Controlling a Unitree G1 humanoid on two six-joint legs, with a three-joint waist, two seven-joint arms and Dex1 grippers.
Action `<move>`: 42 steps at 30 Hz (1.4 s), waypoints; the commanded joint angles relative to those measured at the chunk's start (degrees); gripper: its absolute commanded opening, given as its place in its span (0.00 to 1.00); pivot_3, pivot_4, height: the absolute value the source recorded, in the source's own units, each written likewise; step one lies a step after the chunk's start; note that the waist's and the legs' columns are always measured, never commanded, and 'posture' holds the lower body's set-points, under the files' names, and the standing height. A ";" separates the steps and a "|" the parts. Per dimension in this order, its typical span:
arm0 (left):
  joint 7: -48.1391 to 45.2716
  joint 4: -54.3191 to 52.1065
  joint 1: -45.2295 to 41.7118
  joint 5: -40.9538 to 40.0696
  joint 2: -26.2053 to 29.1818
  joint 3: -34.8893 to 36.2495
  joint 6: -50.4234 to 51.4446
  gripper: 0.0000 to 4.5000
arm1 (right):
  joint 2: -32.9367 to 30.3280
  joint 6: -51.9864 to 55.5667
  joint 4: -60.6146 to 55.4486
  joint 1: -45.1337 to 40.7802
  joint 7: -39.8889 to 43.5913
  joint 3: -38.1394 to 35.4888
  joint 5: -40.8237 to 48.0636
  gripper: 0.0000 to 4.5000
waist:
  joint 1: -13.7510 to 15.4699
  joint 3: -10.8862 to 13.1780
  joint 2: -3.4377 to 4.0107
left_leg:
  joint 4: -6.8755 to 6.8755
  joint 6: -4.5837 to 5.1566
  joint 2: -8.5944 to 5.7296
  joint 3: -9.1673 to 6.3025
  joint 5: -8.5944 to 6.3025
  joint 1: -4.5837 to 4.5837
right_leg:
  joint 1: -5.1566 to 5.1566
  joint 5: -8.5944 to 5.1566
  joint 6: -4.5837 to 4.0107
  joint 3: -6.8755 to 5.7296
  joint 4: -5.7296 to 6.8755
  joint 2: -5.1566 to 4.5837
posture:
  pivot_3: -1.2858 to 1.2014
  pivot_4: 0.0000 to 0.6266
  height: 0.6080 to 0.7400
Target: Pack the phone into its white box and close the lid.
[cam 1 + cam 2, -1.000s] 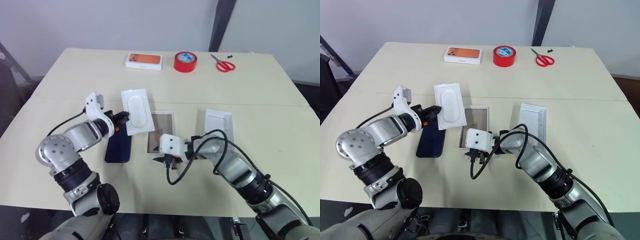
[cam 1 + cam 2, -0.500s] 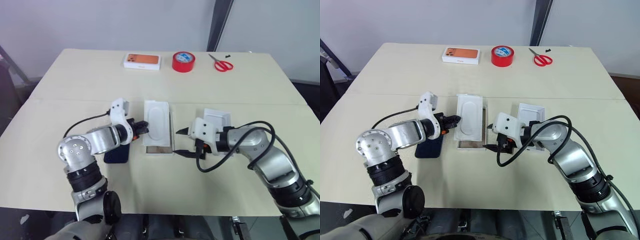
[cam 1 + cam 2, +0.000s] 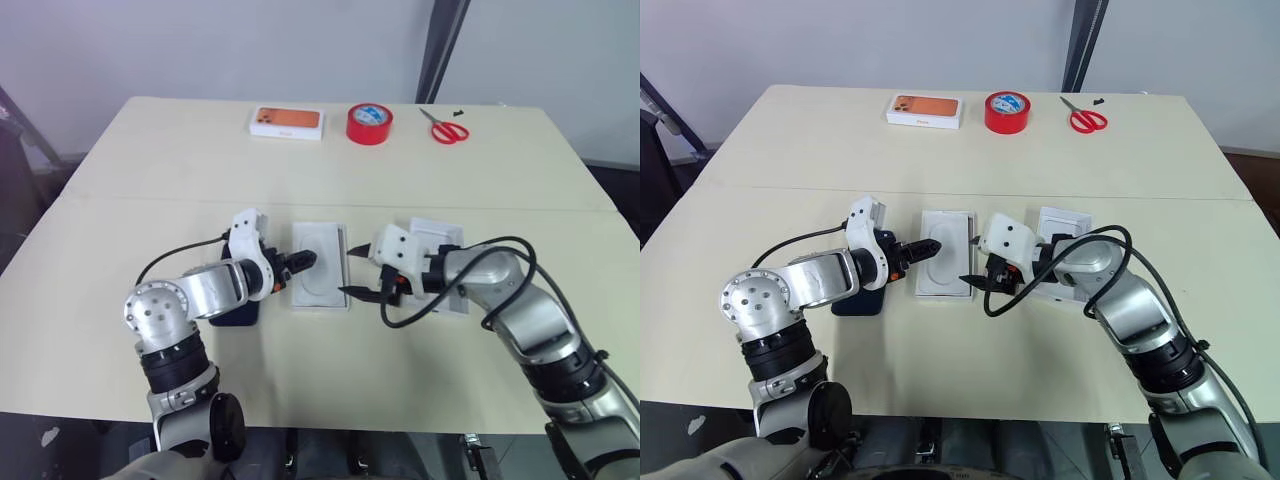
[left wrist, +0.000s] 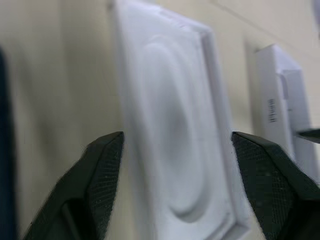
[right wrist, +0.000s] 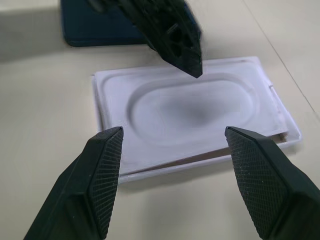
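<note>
on the beige table (image 3: 150, 170), left gripper (image 3: 303, 262) and right gripper (image 3: 360, 268) spread wide, empty, flanking white insert (image 3: 320, 275)

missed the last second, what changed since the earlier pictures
The left pincer carried the insert rightward from beside the phone, laid it on the white box and let go; it now stands open. The right pincer drew back from the box's near end to its right side. Phone, lid, tape and scissors stayed put.
</note>
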 commanded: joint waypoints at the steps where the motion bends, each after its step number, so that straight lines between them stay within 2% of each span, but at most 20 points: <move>1: -1.50 -2.87 -2.76 -2.69 1.97 3.36 0.03 0.77 | 4.19 4.21 1.23 -4.15 -3.74 0.50 0.06 0.46 | -0.18 0.00 0.00 | 0.00 -0.02 0.00 0.00 0.01 0.00 | -0.01 0.00 0.00 0.00 0.02 0.01 | 0.52 0.24 0.88; 3: -3.16 -3.00 -3.21 -2.81 4.88 4.52 -1.11 0.77 | 6.77 6.46 2.57 -6.12 -5.70 1.76 -0.59 0.21 | -0.50 0.00 0.00 | 0.00 -0.03 0.01 0.00 0.02 0.00 | -0.02 0.00 0.00 0.00 0.02 0.03 | 0.52 0.24 0.88; 5: -5.75 -3.75 -2.92 -1.75 8.74 3.81 -3.09 0.77 | 8.65 7.92 3.57 -7.55 -7.16 2.86 -1.12 0.01 | -0.93 0.00 0.01 | -0.01 -0.04 0.01 0.00 0.03 0.00 | -0.04 0.00 0.00 -0.01 0.05 0.03 | 0.52 0.24 0.88; 10: -20.26 -7.20 3.88 4.85 23.76 -2.91 -13.96 0.77 | 15.24 9.19 10.71 -11.84 -15.50 5.44 -6.08 0.01 | -1.50 0.00 0.02 | -0.05 -0.07 -0.01 0.02 0.04 0.00 | -0.09 0.00 -0.01 0.00 0.08 0.03 | 0.52 0.24 0.88; 13: -38.27 -13.61 15.20 12.22 35.84 -8.79 -28.03 0.77 | 18.76 7.62 17.54 -13.99 -20.32 7.12 -9.88 0.01 | -1.97 0.01 0.04 | -0.18 -0.15 0.01 0.06 0.08 0.01 | -0.17 -0.01 -0.02 0.02 0.08 0.04 | 0.52 0.24 0.88; 18: -53.13 -15.45 27.84 20.52 44.46 -13.40 -42.45 0.77 | 21.98 5.70 22.61 -15.76 -22.83 8.75 -12.95 0.01 | -1.57 0.02 0.06 | -0.41 -0.17 -0.04 0.09 0.09 -0.01 | -0.22 -0.03 -0.07 0.02 -0.06 -0.13 | 0.52 0.24 0.88; 21: -56.79 -14.71 31.80 23.85 45.64 -14.67 -47.54 0.77 | 24.41 4.49 25.77 -16.54 -25.31 8.92 -14.69 0.01 | -1.74 0.02 0.06 | -0.62 -0.18 -0.08 0.11 0.10 0.00 | -0.31 -0.03 -0.10 0.04 -0.05 -0.22 | 0.52 0.24 0.88; 24: -58.03 -14.68 33.32 24.14 44.60 -14.43 -49.61 0.77 | 24.33 4.63 26.80 -16.47 -26.39 10.00 -17.09 0.01 | -1.56 0.02 0.06 | -0.80 -0.24 -0.09 0.11 0.16 0.00 | -0.46 -0.01 -0.07 0.04 -0.01 -0.24 | 0.52 0.24 0.88; 35: -57.53 -15.83 34.90 24.12 41.61 -13.68 -51.27 0.77 | 17.84 12.36 15.58 -11.90 -21.11 13.11 -20.34 0.01 | -1.67 0.02 0.06 | -0.84 0.05 -0.08 0.11 0.02 -0.05 | -0.56 -0.01 -0.05 0.04 0.07 -0.24 | 0.52 0.24 0.88; 42: -57.13 -16.29 35.11 24.46 40.89 -13.75 -50.99 0.77 | 18.37 11.70 10.54 -11.94 -18.53 11.40 -17.89 0.01 | -1.67 0.02 0.05 | -0.84 0.05 -0.08 0.11 0.03 -0.05 | -0.57 0.00 -0.05 0.04 0.07 -0.22 | 0.52 0.24 0.88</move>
